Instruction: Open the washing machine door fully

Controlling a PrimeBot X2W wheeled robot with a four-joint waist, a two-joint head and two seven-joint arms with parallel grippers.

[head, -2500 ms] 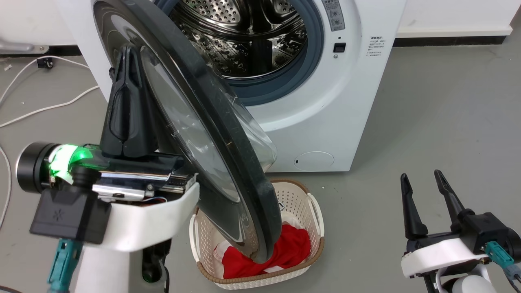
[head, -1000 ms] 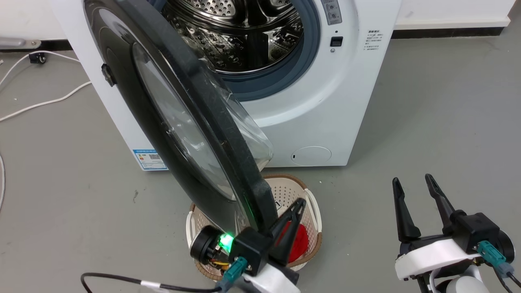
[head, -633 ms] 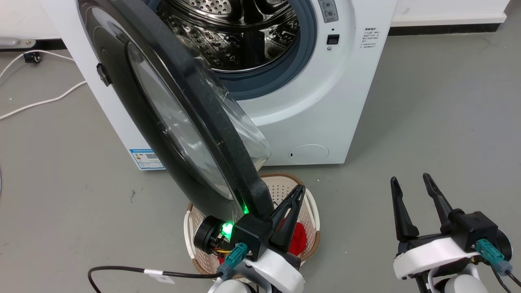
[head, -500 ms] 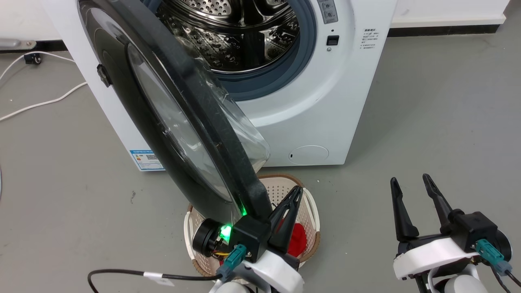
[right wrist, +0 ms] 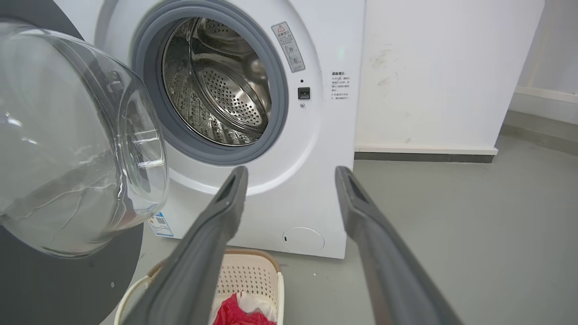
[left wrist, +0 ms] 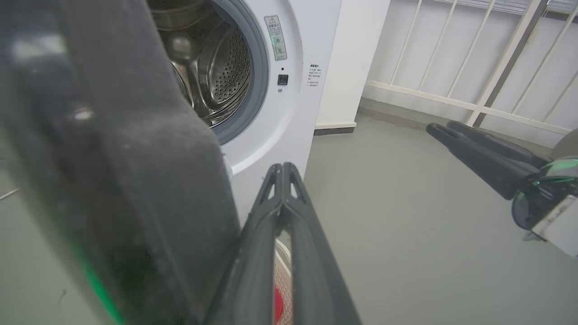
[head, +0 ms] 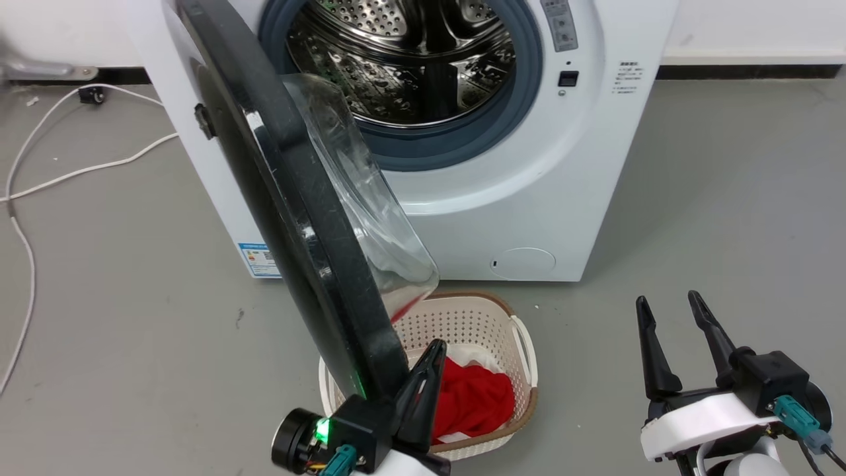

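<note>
Grey floor bears the washing machine, a white basket before it — white cables trail left.

One washing machine, one door, one basket, one red garment, perhaps two white cables

Head view: door top cut by upper edge; its rim hides left side of basket and part of machine front. Base of left gripper cut at bottom edge; contact with rim unclear. Print on sticker too small to read. Left wrist view: door blurred at left, covering left part of drum. Right wrist view: basket cut by bottom edge.
</note>
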